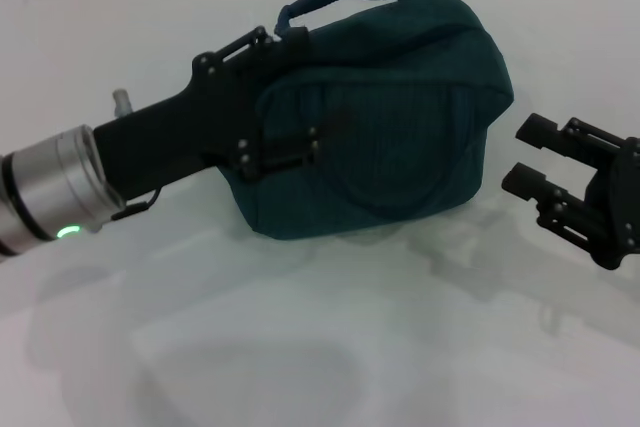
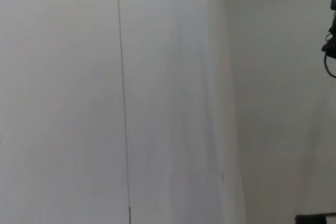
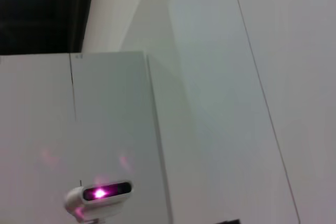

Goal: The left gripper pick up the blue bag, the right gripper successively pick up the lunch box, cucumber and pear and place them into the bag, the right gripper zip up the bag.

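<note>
Only the head view carries the work: the blue bag (image 1: 385, 107) sits on the white table (image 1: 300, 347), far half, slightly right of centre, with the left gripper (image 1: 268, 97) laid against its left end and the right gripper (image 1: 527, 154) off its right end. The left wrist view gives only pale wall panels with a thin vertical seam and a scrap of dark hardware at one edge; the right wrist view gives white panels, a dark opening in one corner and a small white device (image 3: 100, 196) glowing magenta. Neither wrist view shows the bag or its own fingers. Bag: dark teal woven fabric, soft and rounded, bulging at the sides, one padded handle arching over the top, a curved seam across the near face. Left gripper: matte black claw with silver screws on a polished silver cylindrical wrist carrying a green light; one finger lies at the bag's top edge near the handle base, the other across the near face, so it looks clamped on the fabric of that end. Right gripper: black, two fingers spread apart, pointing toward the bag, not touching it, holding nothing. Table surface glossy, showing faint reflections and soft shadows beneath bag and arms.
</note>
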Tool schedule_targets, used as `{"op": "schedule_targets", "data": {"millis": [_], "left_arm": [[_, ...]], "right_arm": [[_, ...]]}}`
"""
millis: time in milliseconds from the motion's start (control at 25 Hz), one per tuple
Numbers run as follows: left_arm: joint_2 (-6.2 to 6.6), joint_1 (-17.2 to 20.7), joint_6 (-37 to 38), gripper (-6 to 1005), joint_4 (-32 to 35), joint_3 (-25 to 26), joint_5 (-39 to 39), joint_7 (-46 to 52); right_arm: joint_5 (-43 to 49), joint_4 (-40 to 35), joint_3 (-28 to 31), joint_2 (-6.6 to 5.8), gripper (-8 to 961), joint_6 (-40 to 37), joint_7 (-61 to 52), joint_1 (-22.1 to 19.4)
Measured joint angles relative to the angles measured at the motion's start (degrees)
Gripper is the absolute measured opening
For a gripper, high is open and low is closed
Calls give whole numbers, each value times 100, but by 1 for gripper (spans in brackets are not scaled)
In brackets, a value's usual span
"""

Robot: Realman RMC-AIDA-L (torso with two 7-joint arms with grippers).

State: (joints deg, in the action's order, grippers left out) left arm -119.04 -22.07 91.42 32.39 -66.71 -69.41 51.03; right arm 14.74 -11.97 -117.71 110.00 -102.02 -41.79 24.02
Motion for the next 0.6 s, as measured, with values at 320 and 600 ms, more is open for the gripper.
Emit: {"op": "schedule_targets", "data": {"millis": [320,600], "left_arm": [[-14,144,10,841,-173,12,-4,-273],[-34,236,29,838,-336,-52,-79,-662]], "right_arm": [[3,2,4,125,518,263,33,117],[12,2,3,171,520,281,82,75]]}}
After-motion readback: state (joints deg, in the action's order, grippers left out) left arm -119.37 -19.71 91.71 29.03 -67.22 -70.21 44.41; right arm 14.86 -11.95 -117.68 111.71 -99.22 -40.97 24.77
